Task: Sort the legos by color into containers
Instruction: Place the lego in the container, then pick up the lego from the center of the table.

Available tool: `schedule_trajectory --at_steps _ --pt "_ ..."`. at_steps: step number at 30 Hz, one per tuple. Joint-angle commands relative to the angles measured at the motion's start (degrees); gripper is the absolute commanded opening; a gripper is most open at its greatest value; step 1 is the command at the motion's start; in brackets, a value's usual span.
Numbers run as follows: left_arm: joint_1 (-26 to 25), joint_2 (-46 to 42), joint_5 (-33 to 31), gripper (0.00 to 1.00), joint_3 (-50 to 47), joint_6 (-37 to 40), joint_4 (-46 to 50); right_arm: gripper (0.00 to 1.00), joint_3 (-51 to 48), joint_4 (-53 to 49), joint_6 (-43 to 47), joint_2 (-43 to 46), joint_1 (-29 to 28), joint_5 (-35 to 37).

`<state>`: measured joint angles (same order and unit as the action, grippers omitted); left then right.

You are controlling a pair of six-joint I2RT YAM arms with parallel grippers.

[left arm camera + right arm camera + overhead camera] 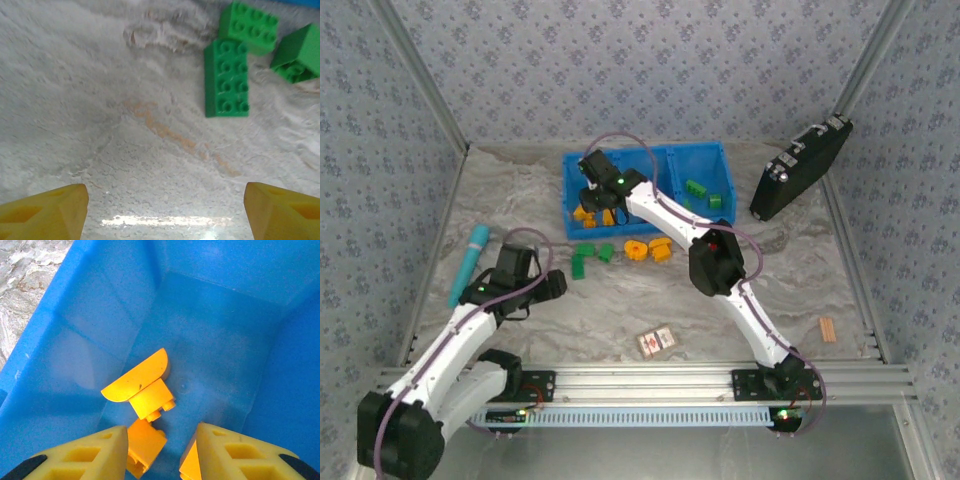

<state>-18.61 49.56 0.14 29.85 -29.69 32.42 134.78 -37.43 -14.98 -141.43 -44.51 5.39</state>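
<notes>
where my right pincer hangs inside the left compartment of the blue bin, its jaws stand parted and grasp nothing. an orange brick lies on the bin floor just beside one finger. a rounded orange piece lies just beyond it.

my left pincer is released as well, with jaws wide and nothing between them, over the marbled table. ahead of it lie:
- a long green brick, flat, studs up;
- a second green brick, at its far end;
- a tilted green brick, to the right.

in the top view, sorted green bricks sit in the right compartment. loose orange bricks lie on the table near the bin's front wall.

handling, as i judge it: these bricks are light, stiff and not fragile. their smooth plastic walls are likely slippery. i should take the long green brick across its two long flat sides, near the middle, never over the studs. the tilted one may roll under a finger, so i should square up to it first. moderate closing force should suffice.
</notes>
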Motion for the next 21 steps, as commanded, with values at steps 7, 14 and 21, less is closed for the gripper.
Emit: schedule_trajectory --at_steps 7,14,21 --pt "-2.88 3.47 -3.78 0.79 -1.68 -4.95 -10.94 0.40 -8.97 2.27 3.27 9.50 -0.40 -0.03" --pt "-4.67 10.16 -3.22 0.78 -1.39 -5.64 -16.81 0.40 -19.11 3.82 3.80 18.64 -0.32 2.09" --pt "-5.21 14.88 -3.87 0.74 -0.32 -5.38 -20.75 0.40 -26.96 -3.93 4.50 29.78 0.50 8.53"
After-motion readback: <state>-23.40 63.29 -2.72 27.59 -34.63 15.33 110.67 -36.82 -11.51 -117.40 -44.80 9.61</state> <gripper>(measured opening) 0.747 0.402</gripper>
